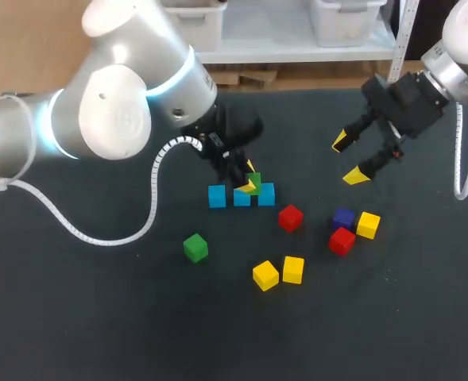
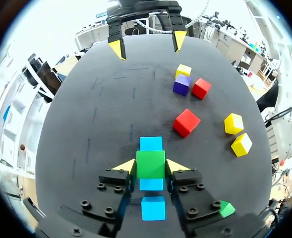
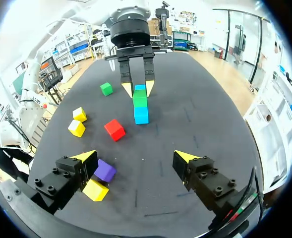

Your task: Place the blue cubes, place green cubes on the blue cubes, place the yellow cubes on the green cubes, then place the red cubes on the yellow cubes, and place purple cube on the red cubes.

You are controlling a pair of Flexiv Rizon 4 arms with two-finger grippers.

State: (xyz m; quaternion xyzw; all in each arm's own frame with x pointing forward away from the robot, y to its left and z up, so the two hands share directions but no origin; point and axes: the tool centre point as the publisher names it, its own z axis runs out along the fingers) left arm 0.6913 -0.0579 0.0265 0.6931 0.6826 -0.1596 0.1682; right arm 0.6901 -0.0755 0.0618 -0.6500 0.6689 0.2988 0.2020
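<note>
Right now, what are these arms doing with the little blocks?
The left gripper is shut on a green cube, holding it over the middle of three blue cubes. The right gripper hangs open and empty above the table. A second green cube, yellow cubes, red cubes and a purple cube lie loose.

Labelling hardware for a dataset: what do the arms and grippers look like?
The left arm and right arm are silver-white with rounded joints, the left with light-blue rings. White coiled cables trail from each. The left gripper and right gripper are black with yellow fingertips.
</note>
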